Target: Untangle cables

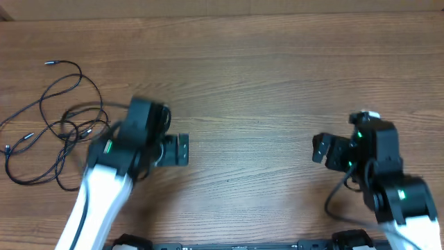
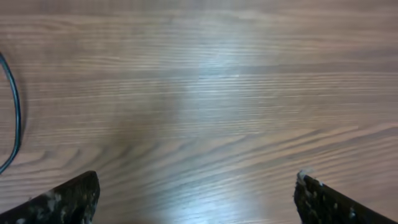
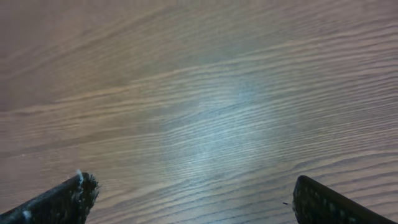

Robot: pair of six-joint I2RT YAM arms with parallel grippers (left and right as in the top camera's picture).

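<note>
I have left hand (image 1: 184,149) spread empty beside the tangled cables (image 1: 55,125), clear of the strands | right hand (image 1: 319,148) spread empty, well apart over the counter (image 1: 263,69), out of the way.

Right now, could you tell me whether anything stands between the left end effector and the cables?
Nothing visible does. The cables lie on the table beside the left arm; the open left end effector points away from them.

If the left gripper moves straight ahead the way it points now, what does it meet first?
Probably only the bare table; the left gripper is open and the cables lie off to its side. Its tilt is unclear.
</note>
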